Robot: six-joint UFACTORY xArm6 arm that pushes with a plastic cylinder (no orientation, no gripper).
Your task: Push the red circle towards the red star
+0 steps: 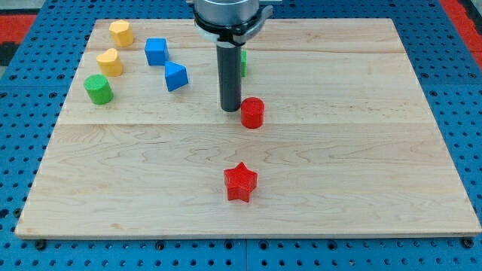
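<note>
The red circle sits near the middle of the wooden board. The red star lies below it, toward the view's bottom, a little to the left. My tip rests on the board just left of the red circle, close to or touching its upper left side. The rod rises straight up from there to the arm's head at the view's top.
At the view's upper left stand a yellow block, a second yellow block, a green cylinder, a blue cube and a blue block. A green block is mostly hidden behind the rod.
</note>
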